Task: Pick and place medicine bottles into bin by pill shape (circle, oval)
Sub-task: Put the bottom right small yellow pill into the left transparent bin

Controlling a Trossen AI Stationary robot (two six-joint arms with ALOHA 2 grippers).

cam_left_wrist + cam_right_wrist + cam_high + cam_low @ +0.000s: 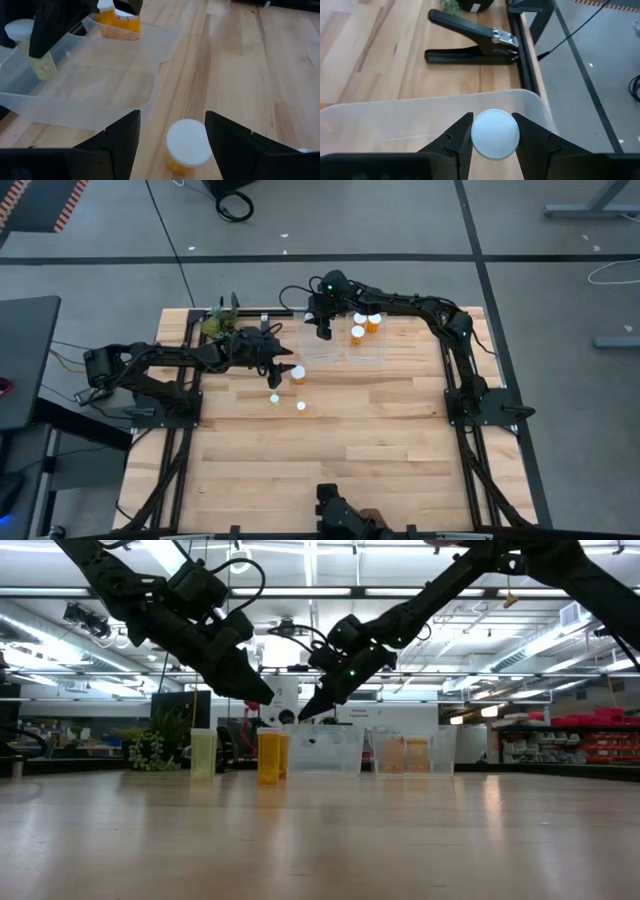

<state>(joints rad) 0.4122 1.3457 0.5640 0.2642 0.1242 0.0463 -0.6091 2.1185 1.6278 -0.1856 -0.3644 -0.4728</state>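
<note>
Between the right gripper's (pixel 491 137) fingers a white-capped medicine bottle (pixel 494 134) is pinched by its cap, held above the left of two clear bins (pixel 322 345) at the table's far edge. The neighbouring bin (pixel 365 350) holds three orange bottles (pixel 365 325). The left gripper (pixel 172 135) has its jaws spread wide, held above and short of a standing orange bottle with a white cap (pixel 188 147) on the bare wood just in front of the bins. Two smaller bottles (pixel 287 402) stand nearer the table's middle. A green plant sprig (pixel 218 325) and a black clamp (pixel 470 42) sit at the table's far edge.
</note>
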